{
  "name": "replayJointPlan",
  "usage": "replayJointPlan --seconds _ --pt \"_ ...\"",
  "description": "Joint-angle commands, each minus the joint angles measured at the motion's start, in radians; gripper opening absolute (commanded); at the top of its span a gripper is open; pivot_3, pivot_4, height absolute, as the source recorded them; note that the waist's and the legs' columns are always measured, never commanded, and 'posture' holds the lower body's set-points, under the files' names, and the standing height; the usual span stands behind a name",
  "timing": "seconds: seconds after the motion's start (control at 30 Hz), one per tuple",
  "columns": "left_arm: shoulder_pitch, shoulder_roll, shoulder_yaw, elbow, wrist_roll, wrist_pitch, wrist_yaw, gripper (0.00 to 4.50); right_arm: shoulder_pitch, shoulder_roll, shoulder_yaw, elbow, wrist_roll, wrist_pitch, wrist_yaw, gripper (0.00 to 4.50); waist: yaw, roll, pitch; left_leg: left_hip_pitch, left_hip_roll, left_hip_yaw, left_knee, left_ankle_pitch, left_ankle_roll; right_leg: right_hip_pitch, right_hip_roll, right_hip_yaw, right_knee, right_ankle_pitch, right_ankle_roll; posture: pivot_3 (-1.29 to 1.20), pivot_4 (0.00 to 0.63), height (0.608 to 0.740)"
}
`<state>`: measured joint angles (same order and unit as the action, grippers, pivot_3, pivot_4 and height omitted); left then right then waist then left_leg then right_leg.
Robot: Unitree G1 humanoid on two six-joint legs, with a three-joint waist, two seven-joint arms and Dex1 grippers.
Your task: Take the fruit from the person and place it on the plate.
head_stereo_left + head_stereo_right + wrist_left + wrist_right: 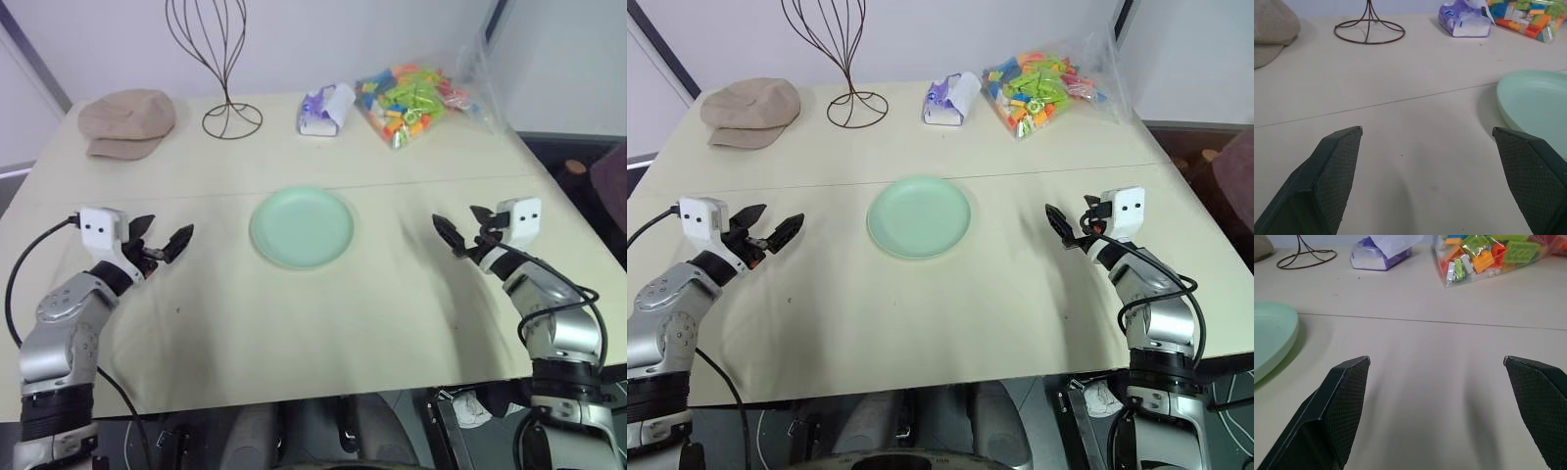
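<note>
A round, shallow, pale mint-green plate (302, 227) is lying bare in the middle of the pale beige table (294, 323), between the two arms and well apart from both. The fruit is not appearing on the plate or in either gripper.

The left gripper (162, 240) is hovering over the table to the plate's left, pointing toward it, with its two black fingers (1332, 181) standing wide apart and holding nothing; in the left wrist view the plate's rim is showing just beyond one fingertip. The right gripper (460, 229) is hovering on the plate's other side, likewise pointing inward, its black fingers (1337, 416) spread wide and gripping nothing.

Along the table's far edge, a tan cloth cap (127, 121) is resting at the left, a dark wire stand with a round ring base (230, 113) is standing upright beside it, a small purple-and-white tissue pack (326, 110) is lying further right, and a clear plastic bag of bright multicoloured building blocks (411, 100) is lying near the far right corner. At the right edge of the head views, a dark maroon shape (1234, 181) is showing beyond the table.
</note>
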<state>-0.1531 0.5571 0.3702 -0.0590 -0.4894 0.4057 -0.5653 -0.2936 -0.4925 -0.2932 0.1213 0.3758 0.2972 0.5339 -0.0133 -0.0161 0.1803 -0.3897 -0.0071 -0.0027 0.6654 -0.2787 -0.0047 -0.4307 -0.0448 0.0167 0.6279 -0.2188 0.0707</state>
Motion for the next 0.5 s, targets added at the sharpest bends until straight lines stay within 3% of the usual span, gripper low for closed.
replayJointPlan --seconds 0.03,0.5 --pt "-0.007 0.008 0.015 -0.018 -0.019 -0.004 -0.015 4.46 -0.007 -0.015 -0.025 -0.026 0.006 -0.023 -0.003 4.50 0.000 0.000 0.000 0.000 0.000 0.000 0.000 0.000 0.000 0.000 0.000 0.000 0.000 0.000 0.000 0.00 0.150 0.740" --pt "-0.004 0.006 0.023 -0.017 -0.001 -0.021 0.001 4.46 -0.007 -0.014 -0.024 -0.020 0.005 -0.023 -0.003 4.50 0.000 0.000 0.000 0.000 0.000 0.000 0.000 0.000 0.000 0.000 0.000 0.000 0.000 0.000 0.000 0.00 0.150 0.740"
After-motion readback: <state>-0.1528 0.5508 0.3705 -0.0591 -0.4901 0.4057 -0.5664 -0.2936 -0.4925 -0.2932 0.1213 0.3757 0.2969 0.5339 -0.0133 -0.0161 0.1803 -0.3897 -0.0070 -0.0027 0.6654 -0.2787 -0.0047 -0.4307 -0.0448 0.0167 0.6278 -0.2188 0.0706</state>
